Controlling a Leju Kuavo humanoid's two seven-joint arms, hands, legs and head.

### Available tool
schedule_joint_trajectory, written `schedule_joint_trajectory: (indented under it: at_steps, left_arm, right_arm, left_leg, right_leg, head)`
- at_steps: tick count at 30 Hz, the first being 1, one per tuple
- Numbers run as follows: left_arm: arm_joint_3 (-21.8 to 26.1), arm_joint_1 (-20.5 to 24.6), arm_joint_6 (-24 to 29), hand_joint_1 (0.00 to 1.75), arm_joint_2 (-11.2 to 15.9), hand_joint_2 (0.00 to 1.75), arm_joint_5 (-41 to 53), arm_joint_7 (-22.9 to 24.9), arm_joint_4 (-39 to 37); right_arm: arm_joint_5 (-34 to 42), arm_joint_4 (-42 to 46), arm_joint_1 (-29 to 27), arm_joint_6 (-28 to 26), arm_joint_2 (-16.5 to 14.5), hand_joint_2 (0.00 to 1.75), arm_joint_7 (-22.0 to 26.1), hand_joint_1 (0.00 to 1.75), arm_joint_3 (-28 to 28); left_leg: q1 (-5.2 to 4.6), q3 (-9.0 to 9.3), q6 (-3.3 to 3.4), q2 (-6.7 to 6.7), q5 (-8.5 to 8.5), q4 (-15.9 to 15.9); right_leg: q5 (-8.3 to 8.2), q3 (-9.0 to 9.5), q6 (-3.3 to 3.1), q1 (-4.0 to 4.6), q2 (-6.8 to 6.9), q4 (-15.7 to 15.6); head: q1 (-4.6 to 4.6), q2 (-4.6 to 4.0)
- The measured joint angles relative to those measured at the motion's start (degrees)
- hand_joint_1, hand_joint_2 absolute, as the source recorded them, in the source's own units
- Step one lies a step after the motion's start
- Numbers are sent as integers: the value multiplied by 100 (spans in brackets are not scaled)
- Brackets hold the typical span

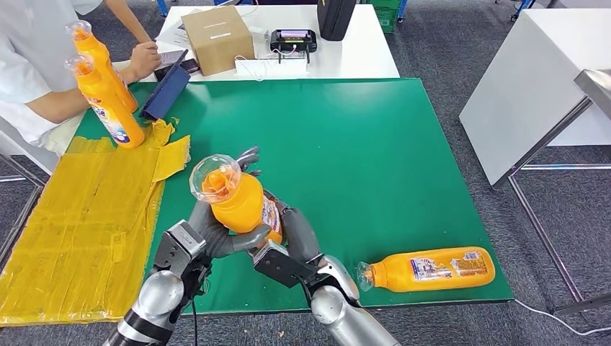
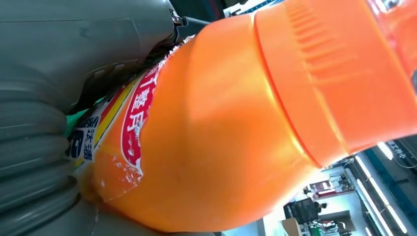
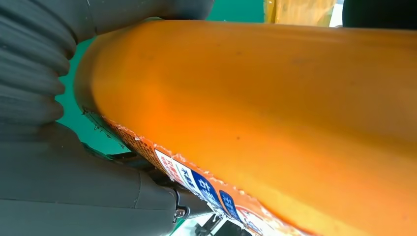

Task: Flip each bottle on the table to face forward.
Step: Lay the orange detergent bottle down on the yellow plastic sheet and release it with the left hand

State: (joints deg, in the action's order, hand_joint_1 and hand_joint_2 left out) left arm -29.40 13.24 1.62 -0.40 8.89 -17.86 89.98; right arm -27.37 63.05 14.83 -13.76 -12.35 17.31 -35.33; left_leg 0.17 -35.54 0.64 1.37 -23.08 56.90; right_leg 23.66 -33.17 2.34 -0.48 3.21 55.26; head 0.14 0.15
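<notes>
An orange bottle with a clear cap is held up above the green table, its cap tilted toward me. My left hand grips it from the left and below, and my right hand holds its right side. Up close the bottle shows a red and white label, and its orange body shows a blue and white label edge. A second orange bottle lies on its side near the table's front right edge. Two more orange bottles stand upright at the back left.
Crumpled yellow sheeting covers the table's left side. A person's hand rests by a dark tablet at the back left. A white table behind carries a cardboard box and devices. A white cabinet stands to the right.
</notes>
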Motion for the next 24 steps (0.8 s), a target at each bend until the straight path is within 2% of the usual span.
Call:
schedule_joint_trajectory:
  at_steps: [11, 12, 15, 16, 21, 24]
  left_arm:
    - [2, 51, 0, 175, -21, 175, -48, -7, -102]
    - [2, 61, 0, 175, -22, 175, -48, -8, -110]
    - [3, 88, 44, 175, -24, 175, -50, -23, -129]
    - [5, 96, 114, 175, -23, 175, -24, -33, -130]
    - [163, 187, 1097, 175, 13, 175, 860, 44, -117]
    - [364, 365, 1675, 175, 122, 175, 1992, 413, -145]
  right_arm:
    - [1, -59, 18, -79, 0, 175, 1, 175, -11]
    - [4, -58, 17, -94, 0, 175, 2, 154, -14]
    - [34, -29, -7, -180, 1, 175, 11, 23, -14]
    - [57, 8, -32, -237, 4, 175, 27, 0, -9]
    - [221, 684, -390, -574, 130, 175, 213, 0, 80]
    - [287, 1370, -694, -757, 300, 175, 338, 0, 266]
  left_leg:
    - [0, 0, 0, 1, 0, 0]
    - [0, 0, 0, 1, 0, 0]
    - [0, 0, 0, 1, 0, 0]
    - [0, 0, 0, 1, 0, 0]
    - [0, -1, 0, 0, 0, 0]
    - [0, -1, 0, -5, 0, 1]
  right_leg:
    - [0, -2, 0, 0, 0, 0]
    - [0, -2, 0, 0, 0, 0]
    - [0, -1, 0, 0, 0, 0]
    - [0, -1, 0, 0, 0, 0]
    - [0, -2, 0, 0, 0, 0]
    - [0, -5, 0, 0, 3, 0]
  head:
    - [0, 0]
    - [1, 0]
    - [1, 0]
    - [0, 0]
    - [0, 0]
    - [0, 0]
